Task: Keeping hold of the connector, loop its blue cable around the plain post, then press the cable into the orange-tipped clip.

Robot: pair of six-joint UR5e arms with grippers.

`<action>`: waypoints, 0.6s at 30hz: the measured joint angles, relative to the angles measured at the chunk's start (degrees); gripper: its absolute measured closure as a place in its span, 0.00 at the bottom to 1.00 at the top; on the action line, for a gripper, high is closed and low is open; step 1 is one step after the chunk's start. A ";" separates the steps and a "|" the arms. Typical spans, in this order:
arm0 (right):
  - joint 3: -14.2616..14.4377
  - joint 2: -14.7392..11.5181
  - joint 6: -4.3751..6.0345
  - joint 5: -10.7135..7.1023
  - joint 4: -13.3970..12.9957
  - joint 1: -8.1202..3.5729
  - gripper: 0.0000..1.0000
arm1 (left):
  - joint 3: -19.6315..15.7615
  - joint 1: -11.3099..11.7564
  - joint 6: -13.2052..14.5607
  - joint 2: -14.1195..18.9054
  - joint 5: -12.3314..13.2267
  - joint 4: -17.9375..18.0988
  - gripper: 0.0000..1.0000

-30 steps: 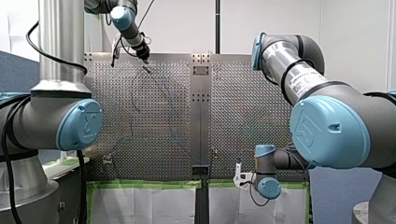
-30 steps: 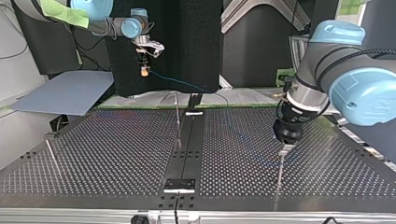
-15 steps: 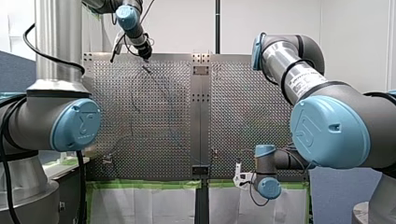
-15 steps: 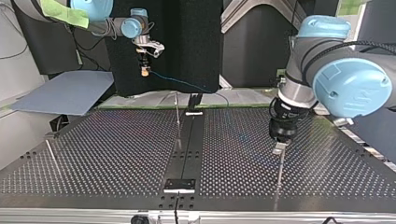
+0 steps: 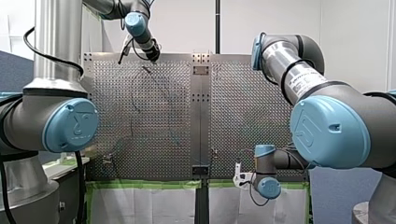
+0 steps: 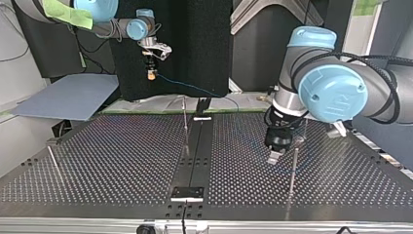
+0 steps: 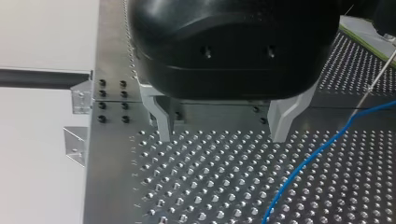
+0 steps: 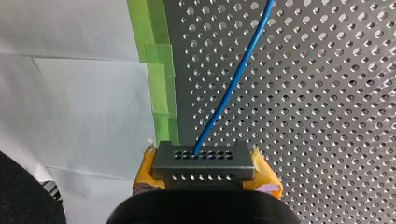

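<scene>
right wrist: right tool point(image 8: 204, 169) clamped on connector point(image 8: 204, 159) | left wrist: left tool point(image 7: 222, 134) apart, empty, blue cable point(image 7: 303, 168) beside it

Blue cable point(image 8: 229, 88); dark grey connector point(image 8: 201, 161) dotted with two rows of holes; yellow pads point(image 8: 145, 169) on my right claw point(image 8: 204, 173). Silver tabletop point(image 8: 327, 116), evenly perforated; green tape point(image 8: 161, 70) edging. Black on my left claw point(image 7: 222, 126), fingers point(image 7: 162, 120) pale grey.
</scene>
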 joint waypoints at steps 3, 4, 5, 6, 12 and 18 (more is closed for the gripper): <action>-0.04 0.00 0.00 0.00 0.04 0.01 1.00 | -0.06 -0.75 -0.41 -0.60 -1.36 0.81 0.00; -0.05 -0.01 0.00 -0.01 0.04 0.01 1.00 | -0.07 -0.95 -0.51 -0.79 -1.81 1.19 0.00; -0.05 0.00 0.00 -0.01 0.05 0.01 1.00 | -0.08 -1.21 -0.57 -1.09 -2.42 1.76 0.00; -0.05 0.00 0.00 -0.01 0.05 0.01 1.00 | -0.07 -1.39 -0.56 -1.34 -2.87 2.18 0.00; -0.06 0.00 -0.07 -0.01 0.05 0.02 1.00 | -0.10 -2.34 0.07 -3.07 -6.13 3.86 0.00; -0.05 0.01 -0.16 -0.02 0.14 0.02 1.00 | -0.11 -2.58 0.32 -3.74 -8.50 5.02 0.00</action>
